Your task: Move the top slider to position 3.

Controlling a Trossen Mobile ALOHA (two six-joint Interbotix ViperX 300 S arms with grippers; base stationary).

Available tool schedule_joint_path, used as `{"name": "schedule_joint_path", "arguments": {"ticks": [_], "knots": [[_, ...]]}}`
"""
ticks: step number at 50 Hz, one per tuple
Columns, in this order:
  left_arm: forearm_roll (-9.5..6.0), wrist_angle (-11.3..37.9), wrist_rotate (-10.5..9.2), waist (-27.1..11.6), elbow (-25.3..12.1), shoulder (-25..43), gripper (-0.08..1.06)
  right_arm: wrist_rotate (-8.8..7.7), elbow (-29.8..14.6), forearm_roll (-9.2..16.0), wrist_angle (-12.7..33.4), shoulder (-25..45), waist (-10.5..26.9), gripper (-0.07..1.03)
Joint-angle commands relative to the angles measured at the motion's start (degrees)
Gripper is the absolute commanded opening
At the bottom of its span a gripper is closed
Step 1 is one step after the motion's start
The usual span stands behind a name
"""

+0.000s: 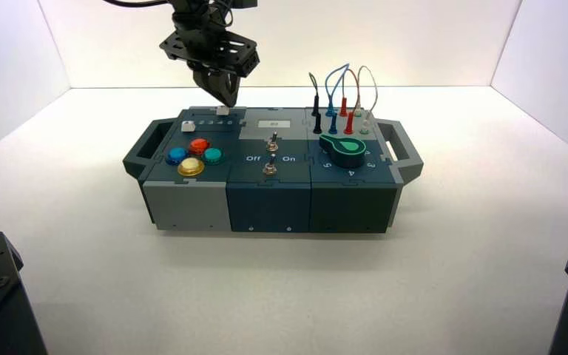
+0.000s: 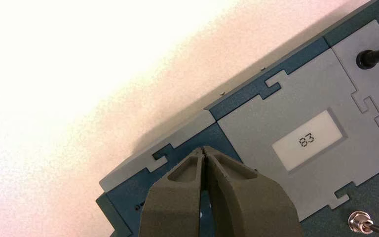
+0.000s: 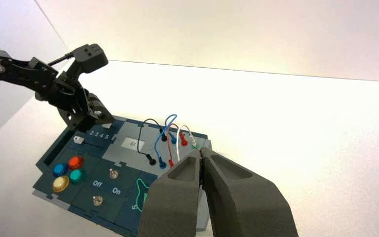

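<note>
The top slider [image 1: 222,111] is a tiny white knob at the back left of the box, behind a row of small pale digits [image 3: 100,135] that includes the 3 [image 3: 97,134]. My left gripper [image 1: 227,97] hangs shut and empty just above and behind that knob. I cannot tell whether it touches the knob. In the left wrist view its shut fingertips [image 2: 203,149] cover the dark teal panel and hide the slider. My right gripper [image 3: 202,152] is shut and empty, held high off the box's right side, away from the slider.
A squarer white knob [image 1: 188,126] sits left of the digits. Coloured push-buttons [image 1: 192,155], two toggle switches [image 1: 271,154], a green dial [image 1: 344,148] and plugged wires [image 1: 340,100] fill the rest of the box. A small display [image 2: 307,140] reads 83.
</note>
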Motion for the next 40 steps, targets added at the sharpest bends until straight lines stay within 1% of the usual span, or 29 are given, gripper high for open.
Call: {"name": "schedule_joint_path", "arguments": {"ticks": [1, 40], "knots": [[0.0, 1.05, 0.53, 0.18, 0.44, -1.85, -0.03, 0.18, -1.14, 0.18, -0.26, 0.7, 0.18, -0.02], [0.09, 1.41, 1.58, 1.32, 0.53, -1.76, -0.03, 0.18, -1.14, 0.0, -0.26, 0.7, 0.09, -0.02]]}}
